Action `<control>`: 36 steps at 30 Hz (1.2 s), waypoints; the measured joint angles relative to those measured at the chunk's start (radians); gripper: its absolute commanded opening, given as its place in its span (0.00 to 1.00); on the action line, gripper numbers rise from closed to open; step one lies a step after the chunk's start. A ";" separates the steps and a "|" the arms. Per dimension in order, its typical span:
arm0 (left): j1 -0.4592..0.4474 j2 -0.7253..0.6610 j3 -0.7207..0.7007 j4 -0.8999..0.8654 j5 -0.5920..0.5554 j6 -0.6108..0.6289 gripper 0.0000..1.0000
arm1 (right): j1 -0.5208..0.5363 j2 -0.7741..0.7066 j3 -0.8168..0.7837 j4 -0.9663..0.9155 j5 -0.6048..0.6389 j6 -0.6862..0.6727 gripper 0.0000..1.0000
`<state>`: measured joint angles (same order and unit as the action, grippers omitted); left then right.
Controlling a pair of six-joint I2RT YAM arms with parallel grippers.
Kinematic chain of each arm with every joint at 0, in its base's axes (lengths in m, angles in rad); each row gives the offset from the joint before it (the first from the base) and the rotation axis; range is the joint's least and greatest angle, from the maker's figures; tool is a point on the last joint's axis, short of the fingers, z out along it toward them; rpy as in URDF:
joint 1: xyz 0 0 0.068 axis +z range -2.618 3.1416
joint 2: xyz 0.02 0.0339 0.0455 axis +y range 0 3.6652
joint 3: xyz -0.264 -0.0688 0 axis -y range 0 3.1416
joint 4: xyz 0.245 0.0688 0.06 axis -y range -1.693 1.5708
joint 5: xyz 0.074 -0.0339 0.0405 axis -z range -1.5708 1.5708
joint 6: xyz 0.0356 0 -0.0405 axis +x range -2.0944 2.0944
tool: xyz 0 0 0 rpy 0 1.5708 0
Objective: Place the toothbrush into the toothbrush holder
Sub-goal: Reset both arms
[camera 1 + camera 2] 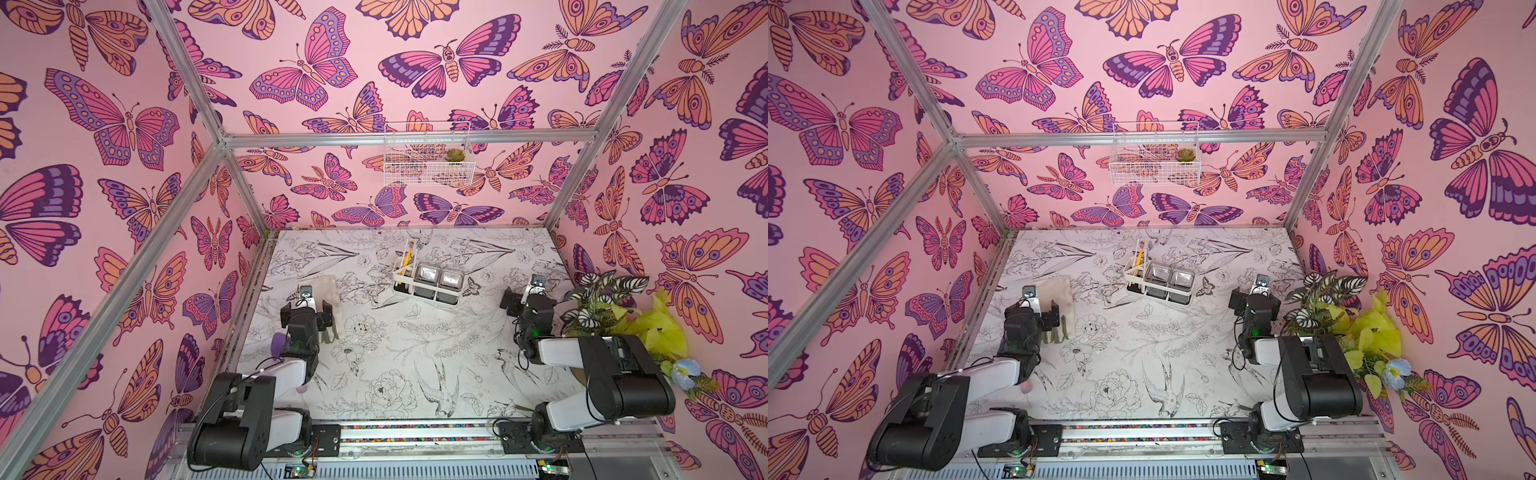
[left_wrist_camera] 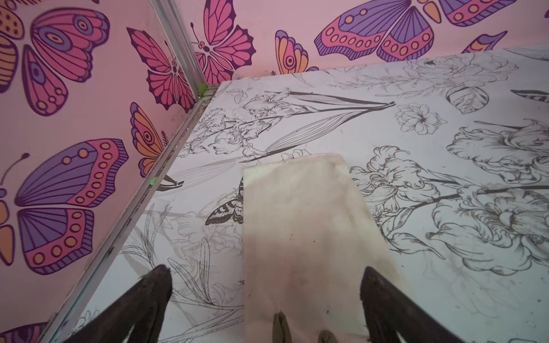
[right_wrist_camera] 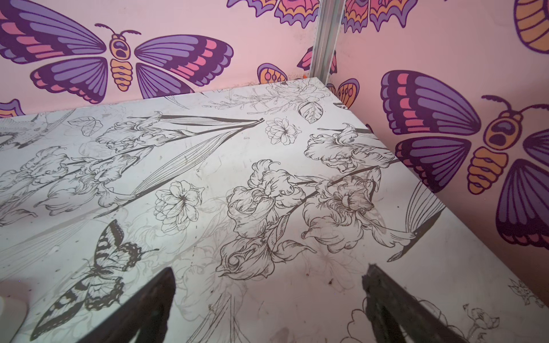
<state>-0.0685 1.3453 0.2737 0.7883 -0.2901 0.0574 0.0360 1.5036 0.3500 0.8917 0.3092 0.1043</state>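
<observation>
The toothbrush holder (image 1: 446, 296) (image 1: 1177, 296), a white oblong rack with two square clear-grey cups, stands on the table towards the back middle. A yellow toothbrush (image 1: 408, 254) (image 1: 1140, 249) stands tilted in its slot section at the left end. No gripper touches either. My left gripper (image 1: 307, 312) (image 1: 1038, 312) (image 2: 269, 276) hangs open at the table's left, over a cream cloth pouch. To the right of the holder, my right gripper (image 1: 527, 301) (image 1: 1254, 300) (image 3: 270, 276) is open over bare table, with nothing between its fingers.
The cream pouch (image 1: 328, 286) (image 2: 306, 222) with olive straps lies under the left gripper. A white wire basket (image 1: 428, 166) with a small succulent hangs on the back wall. Potted plants (image 1: 602, 303) and yellow leaves (image 1: 660, 328) crowd the right edge behind the right arm.
</observation>
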 measured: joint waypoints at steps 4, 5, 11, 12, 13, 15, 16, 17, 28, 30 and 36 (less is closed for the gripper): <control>0.041 0.182 0.014 0.121 0.082 -0.022 1.00 | 0.000 0.000 0.000 -0.016 -0.001 0.000 0.99; 0.042 0.185 0.014 0.106 0.094 -0.025 1.00 | 0.000 0.000 0.000 -0.022 -0.003 0.000 0.99; 0.042 0.196 0.076 0.131 0.108 -0.041 1.00 | 0.000 0.000 0.002 -0.033 -0.008 0.000 0.99; 0.042 0.193 0.082 0.126 0.108 -0.042 1.00 | 0.000 0.000 0.003 -0.035 -0.008 0.000 0.99; 0.042 0.192 0.087 0.121 0.109 -0.044 1.00 | 0.000 0.000 0.003 -0.035 -0.008 -0.001 0.99; 0.042 0.195 0.086 0.134 0.111 -0.045 1.00 | 0.000 0.000 0.003 -0.036 -0.009 0.000 0.99; 0.042 0.195 0.087 0.130 0.111 -0.045 1.00 | 0.000 0.000 0.003 -0.036 -0.009 0.000 0.99; 0.042 0.194 0.087 0.124 0.111 -0.047 1.00 | 0.000 0.000 0.003 -0.036 -0.009 0.000 0.99; 0.045 0.197 0.088 0.119 0.119 -0.052 1.00 | 0.000 0.000 0.005 -0.036 -0.011 0.000 0.99; 0.045 0.197 0.088 0.124 0.119 -0.051 1.00 | 0.000 0.000 0.005 -0.036 -0.011 0.000 0.99; 0.045 0.197 0.088 0.124 0.119 -0.051 1.00 | 0.000 0.000 0.005 -0.036 -0.011 -0.001 0.99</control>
<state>-0.0235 1.5421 0.3614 0.9119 -0.1711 0.0059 0.0360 1.5036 0.3550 0.8558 0.2977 0.1036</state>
